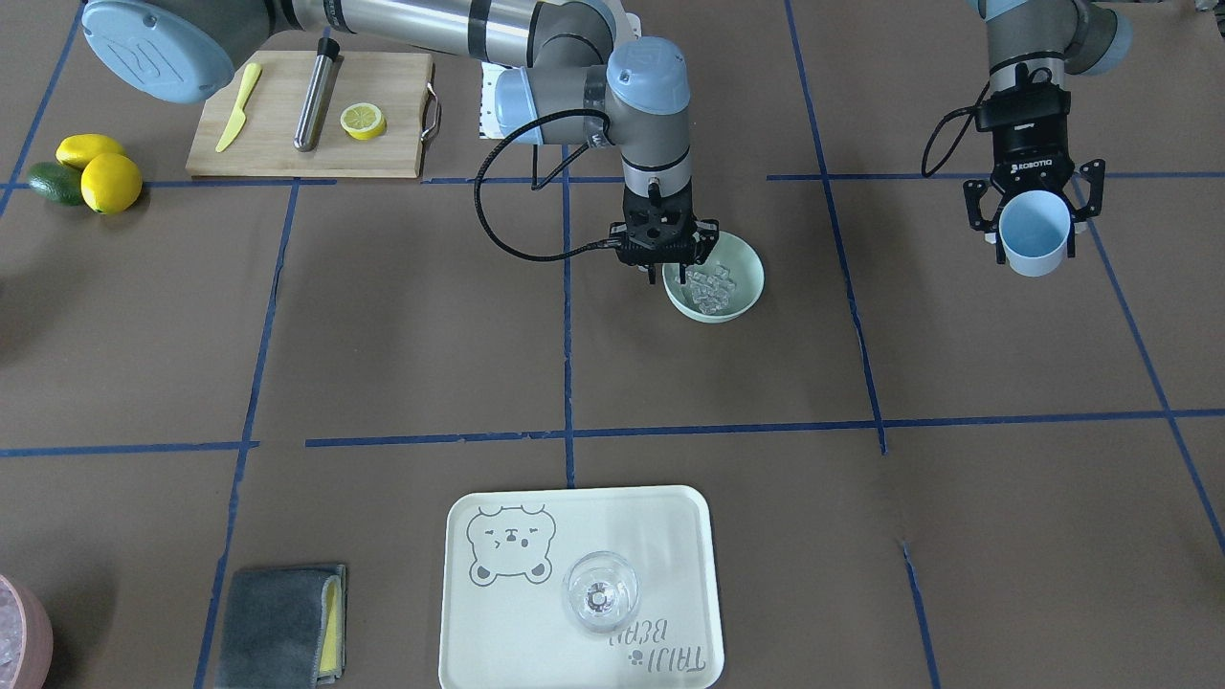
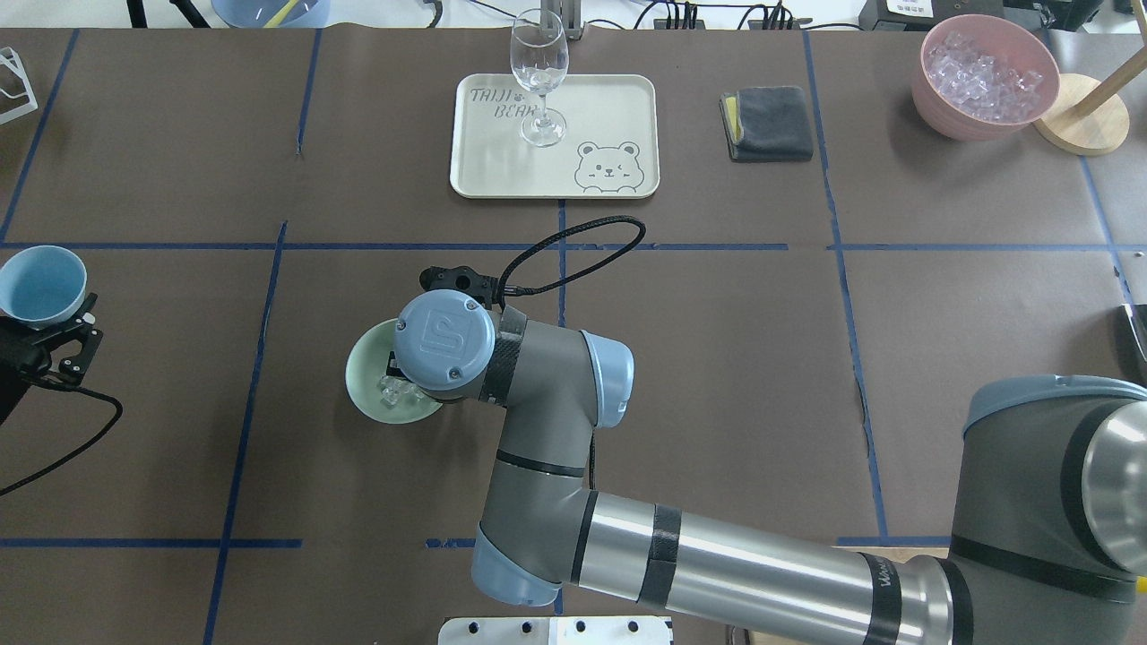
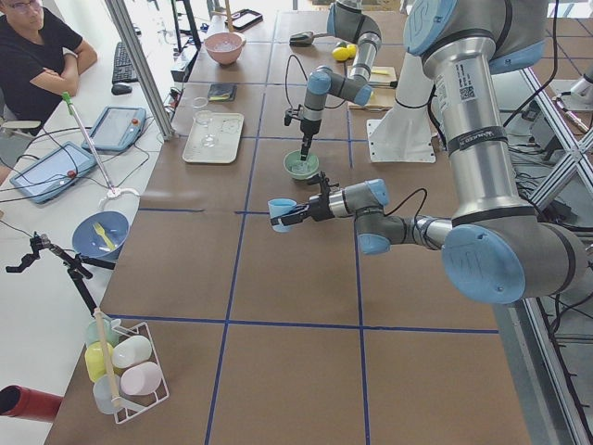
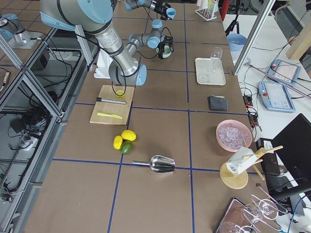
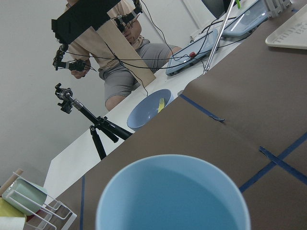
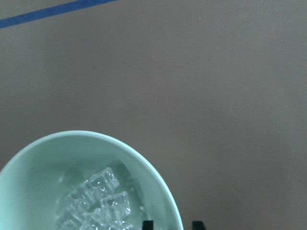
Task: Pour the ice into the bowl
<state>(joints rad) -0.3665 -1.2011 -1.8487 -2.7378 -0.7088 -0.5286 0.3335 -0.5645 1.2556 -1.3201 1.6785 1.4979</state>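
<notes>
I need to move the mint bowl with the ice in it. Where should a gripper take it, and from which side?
Take the bowl by its thin rim, from straight above, one finger inside and one outside. The wall flares too wide for a pinch across. The right gripper already sits at the rim on the robot's right; the ice lies mid-bowl, so the edge looks free. Keep it level.

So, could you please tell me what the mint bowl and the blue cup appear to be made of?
The bowl looks like matte plastic or melamine: an even pale green with no glare. The cup seems to be matte plastic too, uniformly light blue with a thin rim. Neither material is certain.
</notes>
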